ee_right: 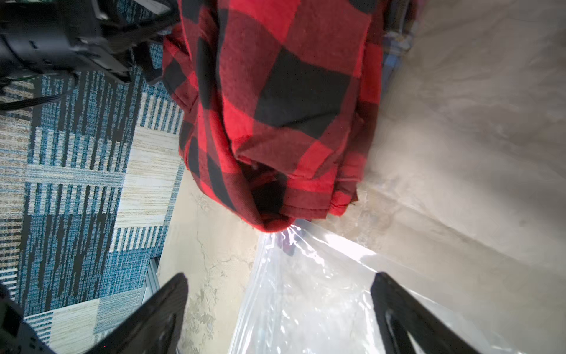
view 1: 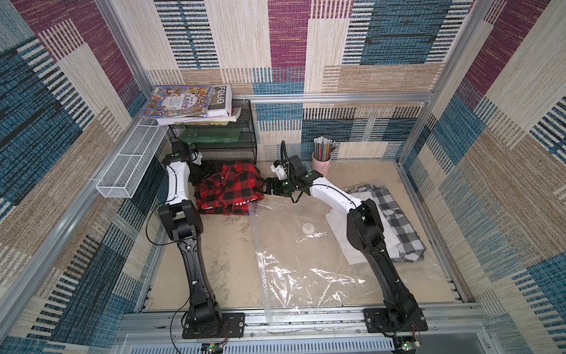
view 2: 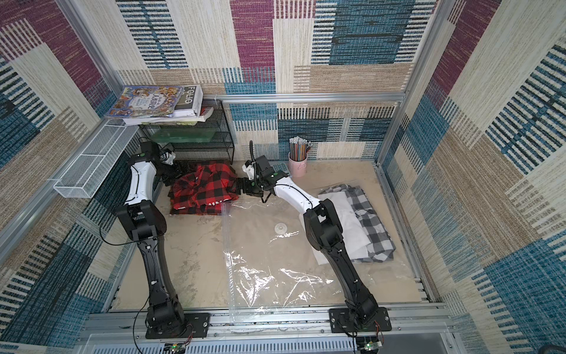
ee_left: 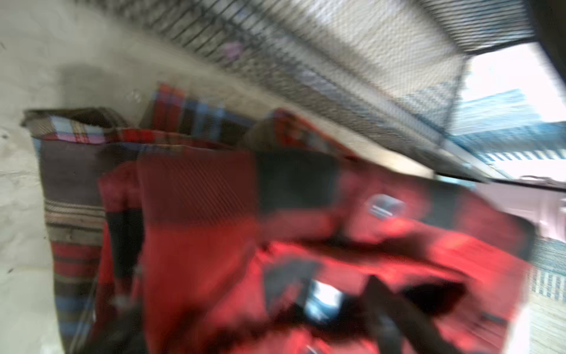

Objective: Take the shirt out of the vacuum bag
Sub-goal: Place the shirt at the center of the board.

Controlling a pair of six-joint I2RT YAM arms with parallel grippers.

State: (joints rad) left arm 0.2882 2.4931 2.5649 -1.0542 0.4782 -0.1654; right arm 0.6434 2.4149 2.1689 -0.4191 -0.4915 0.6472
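1. Table (view 1: 226,260): vacuum bag covers its middle and right, red shirt sits near the far left corner.
2. Vacuum bag (view 1: 306,275): clear and flat, reaching the near edge; the middle looks empty.
3. Red-black check shirt (view 1: 228,190): bunched on other plaid clothes before the black mesh rack (view 1: 220,138), only 1 corner touching the bag's far left corner. Extraction looks essentially done; clearing that corner is left.
4. White shirt (view 1: 340,226) and grey check shirt (view 1: 395,220), right edge: possibly under the plastic, cannot tell.
5. Right gripper (ee_right: 280,275): jaws wide apart, empty, over the bag corner beside the red shirt.
6. Left gripper (view 1: 209,168): at the shirt's far left side; view blurred, jaws open, empty.
7. Valve (view 1: 307,228): white, nothing beneath.
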